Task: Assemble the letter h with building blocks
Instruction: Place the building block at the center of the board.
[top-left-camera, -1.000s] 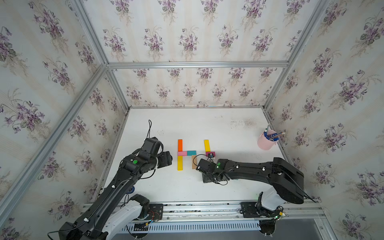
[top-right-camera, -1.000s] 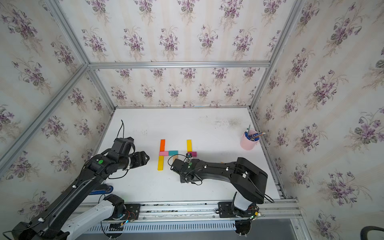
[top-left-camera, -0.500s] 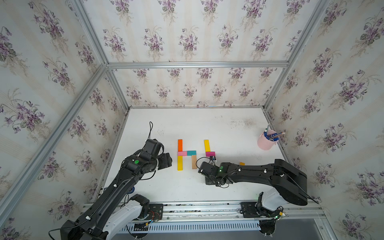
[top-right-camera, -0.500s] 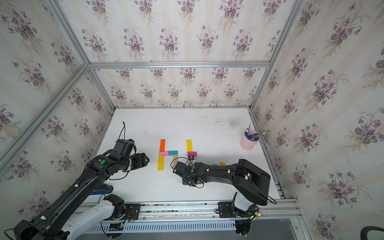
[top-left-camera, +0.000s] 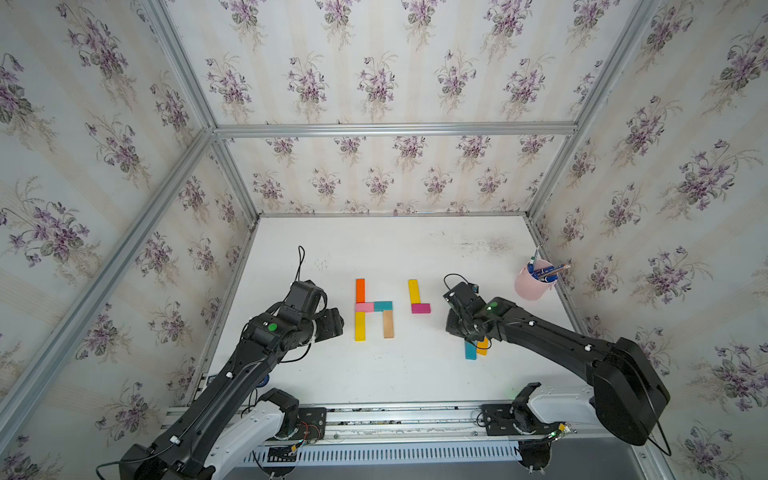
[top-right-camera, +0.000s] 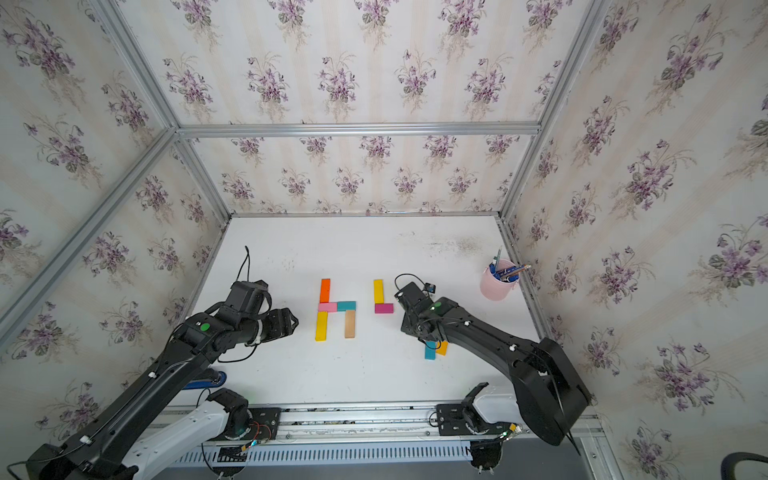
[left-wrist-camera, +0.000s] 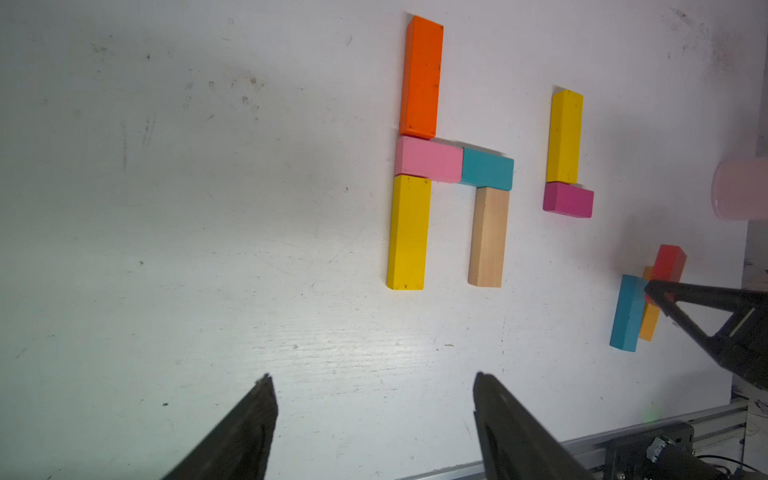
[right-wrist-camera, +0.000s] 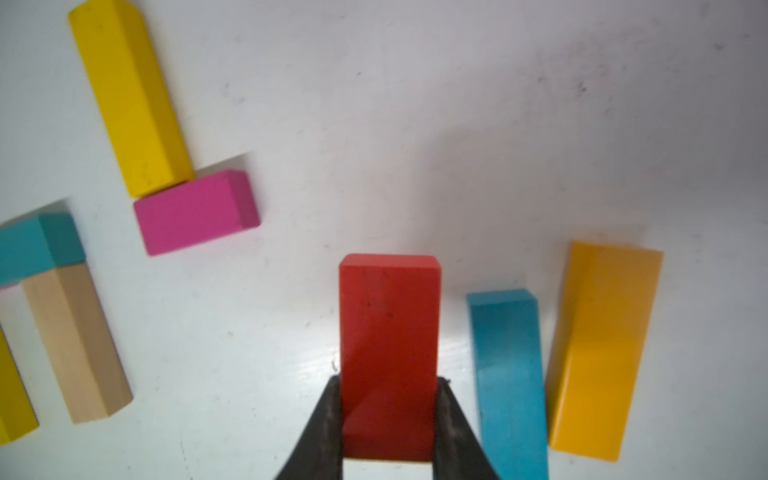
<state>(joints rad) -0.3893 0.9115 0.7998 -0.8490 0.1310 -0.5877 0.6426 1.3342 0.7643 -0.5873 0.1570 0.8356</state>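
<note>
**Right end effector** (right-wrist-camera: 389, 380): jaws clamped on the two long sides of the red block (right-wrist-camera: 389, 324), gripping near one end. The top views hide this block under the arm.

**Left end effector** (left-wrist-camera: 372, 377): jaws apart and empty, above bare worktop (top-left-camera: 374, 374) left of the letter.

**Letter, centre of worktop:**
- The orange block (top-left-camera: 360, 290) is farthest.
- The pink block (top-left-camera: 365, 307) touches its near end.
- The teal block (top-left-camera: 383, 306) abuts the pink one on the right.
- The yellow block (top-left-camera: 360, 326) runs nearward under the pink one.
- The tan block (top-left-camera: 388, 324) runs nearward under the teal one.

**Right of the letter:** the second yellow block (top-left-camera: 413, 291) has the magenta block (top-left-camera: 420, 308) touching its near end.

**Near right:** the blue block (top-left-camera: 470, 350) and amber block (top-left-camera: 482, 346) lie side by side, close to the red block.
</note>
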